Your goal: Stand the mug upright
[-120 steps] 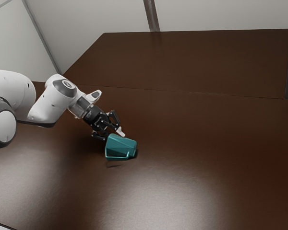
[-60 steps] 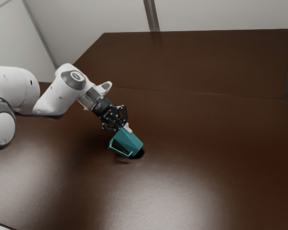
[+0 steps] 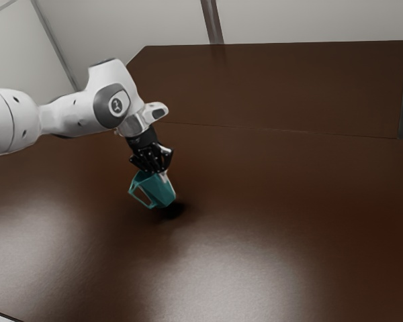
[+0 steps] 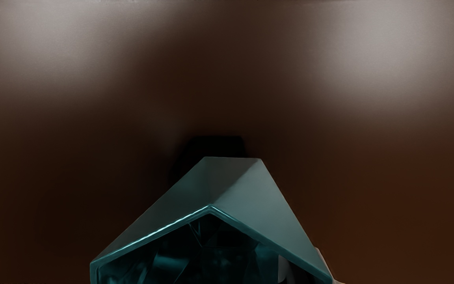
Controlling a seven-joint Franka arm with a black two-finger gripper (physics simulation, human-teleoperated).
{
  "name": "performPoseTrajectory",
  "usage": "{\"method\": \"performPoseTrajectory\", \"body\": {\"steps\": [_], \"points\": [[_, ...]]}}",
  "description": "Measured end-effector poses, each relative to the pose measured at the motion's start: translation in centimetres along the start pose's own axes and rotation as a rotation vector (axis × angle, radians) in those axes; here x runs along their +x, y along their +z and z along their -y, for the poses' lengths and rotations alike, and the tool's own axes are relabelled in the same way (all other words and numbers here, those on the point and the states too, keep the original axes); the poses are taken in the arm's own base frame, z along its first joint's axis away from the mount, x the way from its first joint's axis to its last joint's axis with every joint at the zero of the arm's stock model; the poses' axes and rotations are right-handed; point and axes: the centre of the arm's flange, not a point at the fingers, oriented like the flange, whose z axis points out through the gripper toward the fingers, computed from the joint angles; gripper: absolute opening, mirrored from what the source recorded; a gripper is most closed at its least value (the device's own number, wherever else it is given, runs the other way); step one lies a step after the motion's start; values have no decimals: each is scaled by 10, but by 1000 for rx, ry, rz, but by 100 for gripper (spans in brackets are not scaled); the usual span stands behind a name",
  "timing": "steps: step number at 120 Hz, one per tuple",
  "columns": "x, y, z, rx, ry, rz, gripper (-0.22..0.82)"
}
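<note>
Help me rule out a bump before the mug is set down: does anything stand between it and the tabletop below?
Nothing visible does. The gripper holds the tilted mug by its wall, seemingly just above the tabletop; the dark patch beneath looks like a shadow, not an obstacle.

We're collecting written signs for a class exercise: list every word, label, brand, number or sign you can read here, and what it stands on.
No text can be read.
White robot arm: a round emblem on a dark grey joint cap, too small to read.
Teal faceted mug: no lettering on the sides that show.
Dark brown wooden-looking table: no lettering visible.
</note>
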Motion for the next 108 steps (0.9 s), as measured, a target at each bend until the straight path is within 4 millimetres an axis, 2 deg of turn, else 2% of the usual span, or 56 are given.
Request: {"method": "performPoseTrajectory", "body": {"steps": [27, 44, 90, 108], "points": [[-20, 5, 4, 176, 100, -97, -18], [-18, 8, 4, 212, 126, -137, -18], [-13, 44, 10, 217, 116, -120, -18], [-13, 49, 10, 215, 108, -116, -18]]}}
